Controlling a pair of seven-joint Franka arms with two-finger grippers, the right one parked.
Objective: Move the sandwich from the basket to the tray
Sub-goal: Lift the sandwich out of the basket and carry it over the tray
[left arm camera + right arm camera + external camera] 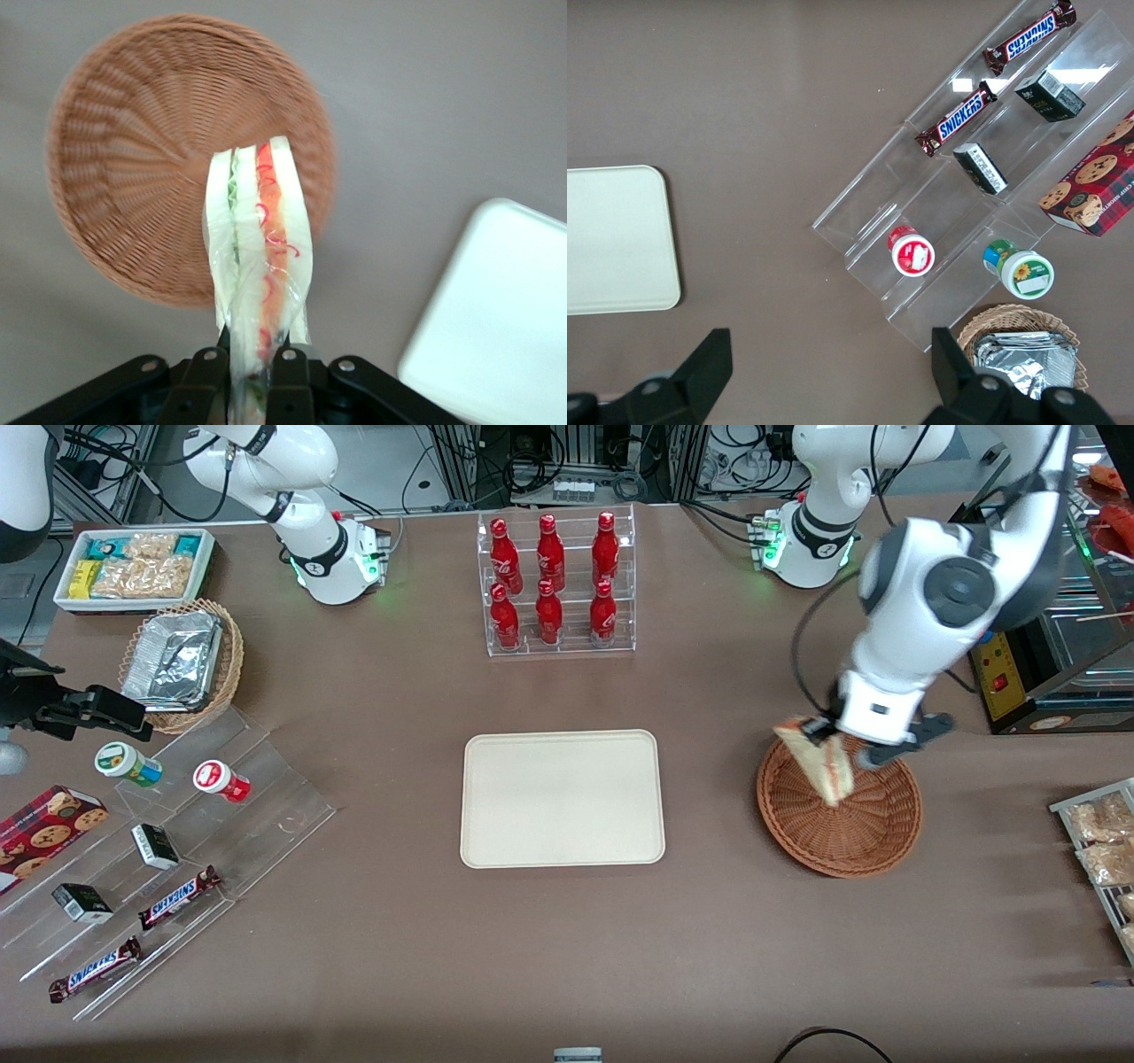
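While your gripper [250,372] clamps the sandwich [259,252] by one end above the basket [840,808], its long axis hangs downward; the tray [562,798] lies sideways toward the parked arm.

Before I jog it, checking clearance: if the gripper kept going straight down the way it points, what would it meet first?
Probably the basket: the gripper, shut on the sandwich, points down at its rim.
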